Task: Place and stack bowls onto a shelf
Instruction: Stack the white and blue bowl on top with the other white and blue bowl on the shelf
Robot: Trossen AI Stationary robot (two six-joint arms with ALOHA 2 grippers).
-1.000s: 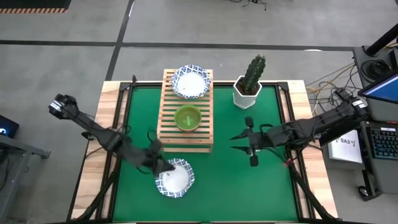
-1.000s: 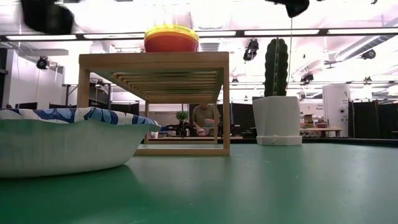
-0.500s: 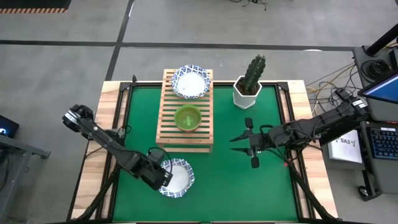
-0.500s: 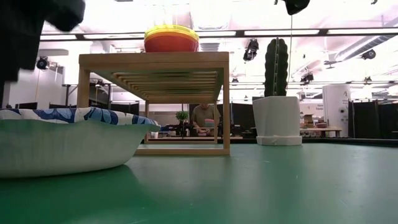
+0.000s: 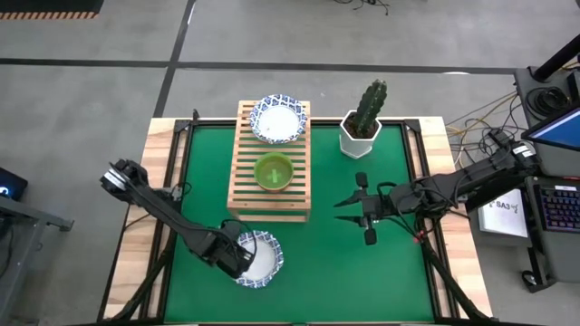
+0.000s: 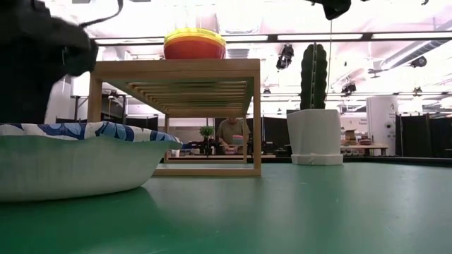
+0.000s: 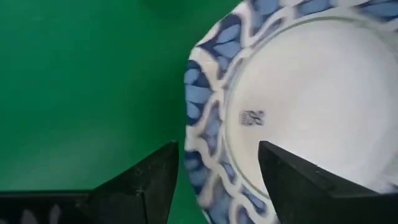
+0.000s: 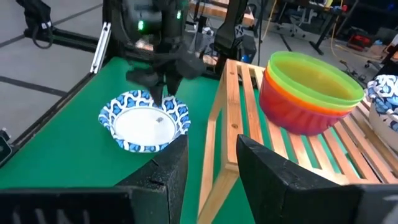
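Observation:
A white bowl with a blue patterned rim point(image 5: 261, 261) rests by its base on the green mat near the table's front edge, and it fills the left wrist view point(image 7: 311, 106). My left gripper point(image 7: 217, 180) is open, tilted down over the bowl's left rim point(image 7: 199, 124), with one finger outside above the mat and one above the bowl's inside. The wooden shelf point(image 5: 270, 195) carries a second patterned bowl point(image 5: 277, 119) at its far end. At its middle stands a stack of plastic bowls point(image 8: 308, 93). My right gripper point(image 5: 347, 210) hovers open to the right of the shelf.
A cactus in a white pot point(image 5: 361, 136) stands at the far right of the mat. The shelf point(image 6: 176, 68) is raised on legs, with open space beneath. Bare green mat point(image 5: 362, 272) lies at the near right. A person sits far off in the room point(image 6: 232, 134).
My left gripper has gone toward the table's near edge and down onto the left rim of the near bowl. In the low view its dark arm has dropped in at the left. The bowl has stayed where it was.

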